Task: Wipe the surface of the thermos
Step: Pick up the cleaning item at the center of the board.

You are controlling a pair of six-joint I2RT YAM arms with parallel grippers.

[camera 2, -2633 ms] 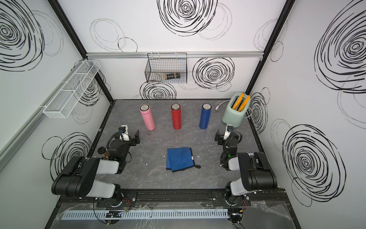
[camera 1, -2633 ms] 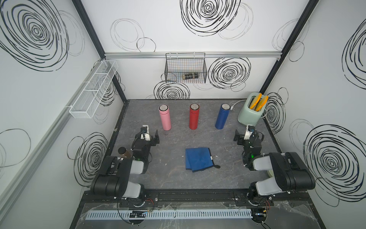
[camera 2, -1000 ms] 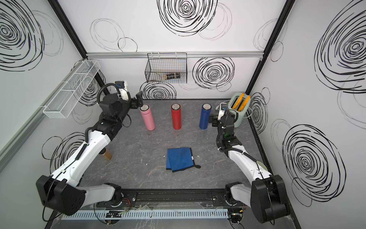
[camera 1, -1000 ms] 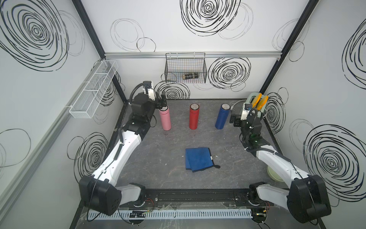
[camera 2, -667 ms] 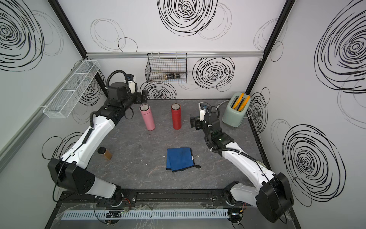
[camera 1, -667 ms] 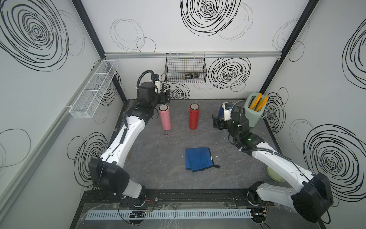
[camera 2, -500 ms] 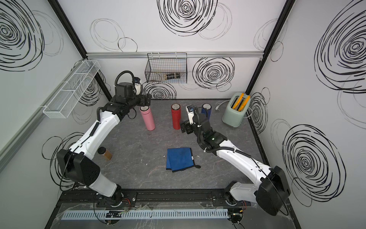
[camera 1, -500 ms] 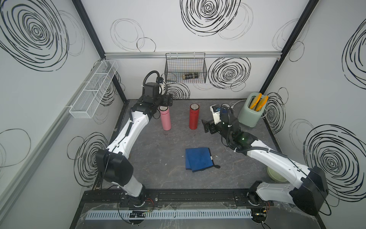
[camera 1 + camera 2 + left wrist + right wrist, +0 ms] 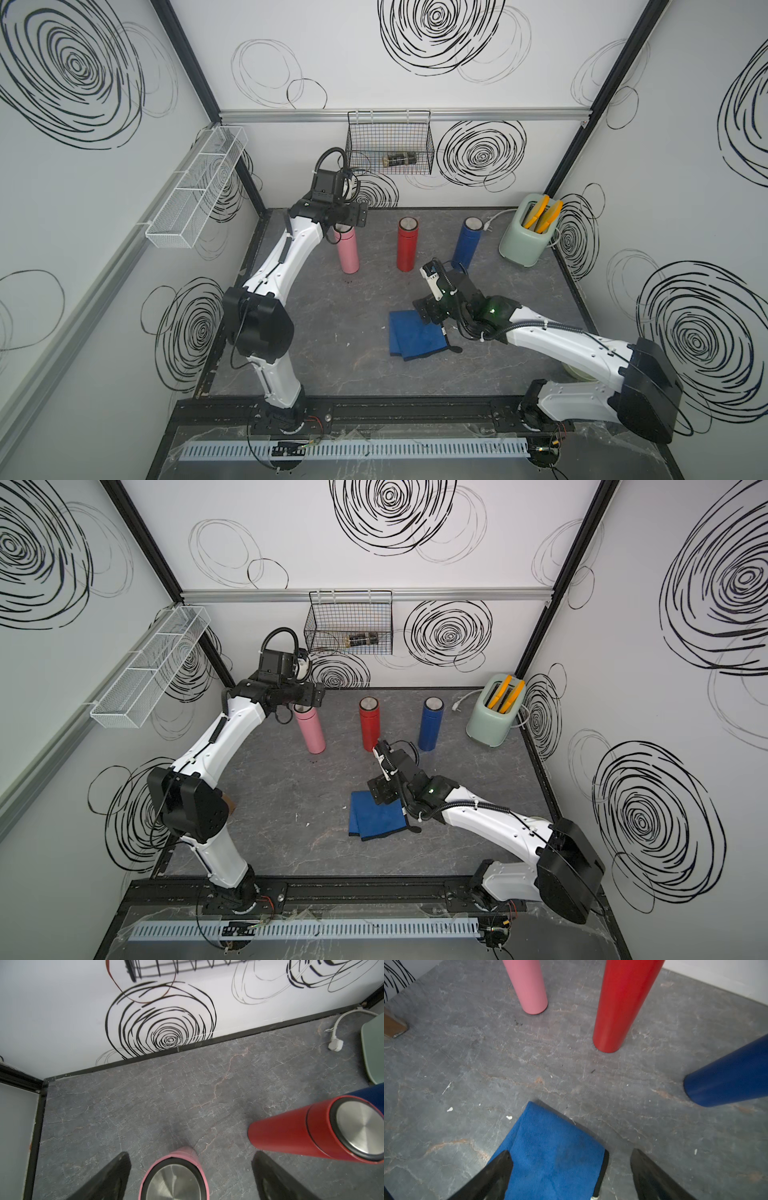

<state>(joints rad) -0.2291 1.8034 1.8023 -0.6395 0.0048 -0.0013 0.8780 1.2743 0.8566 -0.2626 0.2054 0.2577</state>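
Right gripper (image 9: 571,1152) spread wide above blue cloth (image 9: 413,340)

We hold its jaws apart and empty, straddling an edge of the folded cloth, placed, we judge, to pinch it up. Farther back, our left gripper (image 9: 190,1155) hangs equally wide over the upright pink thermos (image 9: 348,253), probably to steady it; red thermos (image 9: 406,245) and blue thermos (image 9: 467,243) stand alongside.

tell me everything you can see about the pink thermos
The tall, slim pink metal thermos stands upright on the grey marbled table, at the left end of a row, beside the red thermos. Its body looks matte pink, with a seam below the lid. The top is a brushed steel disc in a black ring. The left gripper hangs over its top, jaws open, a finger on either side, seemingly not touching it.
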